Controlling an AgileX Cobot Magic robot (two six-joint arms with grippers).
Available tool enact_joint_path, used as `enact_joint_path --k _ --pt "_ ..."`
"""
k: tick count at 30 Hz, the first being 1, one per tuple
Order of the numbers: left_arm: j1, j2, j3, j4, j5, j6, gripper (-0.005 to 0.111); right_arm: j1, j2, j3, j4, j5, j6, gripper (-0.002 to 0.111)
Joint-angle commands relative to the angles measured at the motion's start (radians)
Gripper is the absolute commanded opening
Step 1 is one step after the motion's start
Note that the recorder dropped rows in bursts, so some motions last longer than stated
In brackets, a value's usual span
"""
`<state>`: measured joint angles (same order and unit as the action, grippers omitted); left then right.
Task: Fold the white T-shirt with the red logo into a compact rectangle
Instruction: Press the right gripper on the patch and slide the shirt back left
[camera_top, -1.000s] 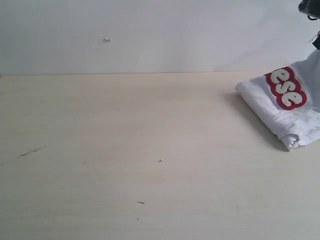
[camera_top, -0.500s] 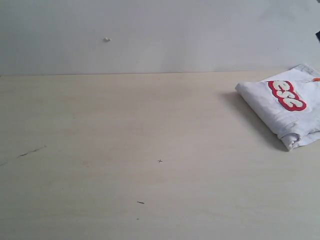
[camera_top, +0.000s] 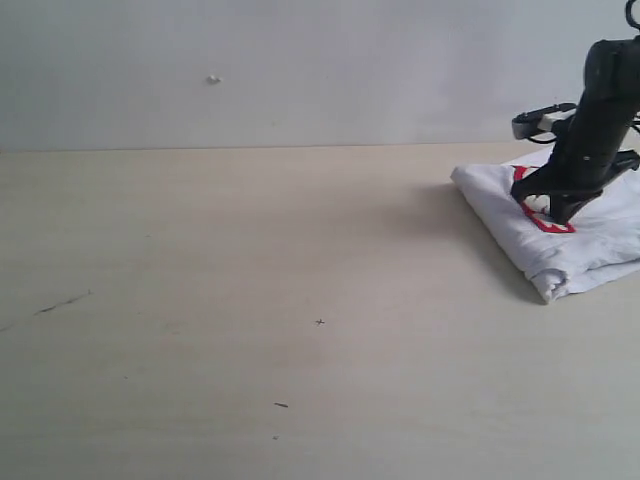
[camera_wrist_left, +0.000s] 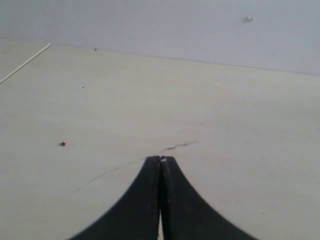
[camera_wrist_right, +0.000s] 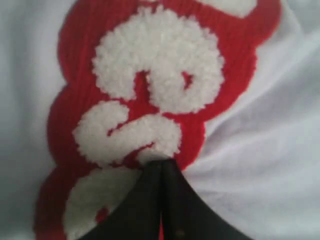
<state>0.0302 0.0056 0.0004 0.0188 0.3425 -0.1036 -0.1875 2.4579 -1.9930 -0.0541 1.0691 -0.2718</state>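
The white T-shirt (camera_top: 505, 215) lies folded in a thick bundle at the table's far right, partly cut off by the exterior view's edge. My right gripper (camera_top: 553, 213) stands on top of it, shut, tips pressed down on the red logo (camera_top: 541, 222), which the arm mostly hides. In the right wrist view the shut tips (camera_wrist_right: 161, 162) touch the fuzzy white letters of the logo (camera_wrist_right: 155, 70), with plain white cloth (camera_wrist_right: 260, 165) beside them. My left gripper (camera_wrist_left: 160, 159) is shut and empty well above the bare table (camera_wrist_left: 225, 100); it does not show in the exterior view.
The pale wooden table (camera_top: 250, 300) stretches left and forward of the shirt, backed by a white wall (camera_top: 300, 70). A thin dark scratch (camera_top: 62, 302) marks the left side, and small specks (camera_top: 281, 405) lie near the front.
The raised flap with the logo has come down flat onto the bundle. My right arm has dropped into view and pressed onto the logo, and the bundle has shifted slightly left.
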Motion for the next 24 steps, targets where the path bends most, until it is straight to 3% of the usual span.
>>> enact_joint_path --k 1,7,12,18,24 --pt "0.003 -0.006 0.000 -0.004 -0.007 -0.003 0.000 0.149 0.053 0.064 0.158 0.017 0.002 0.000" --pt "0.003 -0.006 0.000 -0.004 -0.007 -0.003 0.000 0.394 0.053 0.073 0.510 -0.040 -0.024 0.000" --pt "0.003 -0.006 0.000 -0.004 -0.007 -0.003 0.000 0.514 0.053 0.073 0.512 -0.077 -0.014 0.000" --pt "0.003 -0.006 0.000 -0.004 -0.007 -0.003 0.000 0.539 -0.023 0.073 0.464 -0.140 0.016 0.000" --pt "0.003 -0.006 0.000 -0.004 -0.007 -0.003 0.000 0.494 -0.137 0.085 0.175 -0.205 0.218 0.000"
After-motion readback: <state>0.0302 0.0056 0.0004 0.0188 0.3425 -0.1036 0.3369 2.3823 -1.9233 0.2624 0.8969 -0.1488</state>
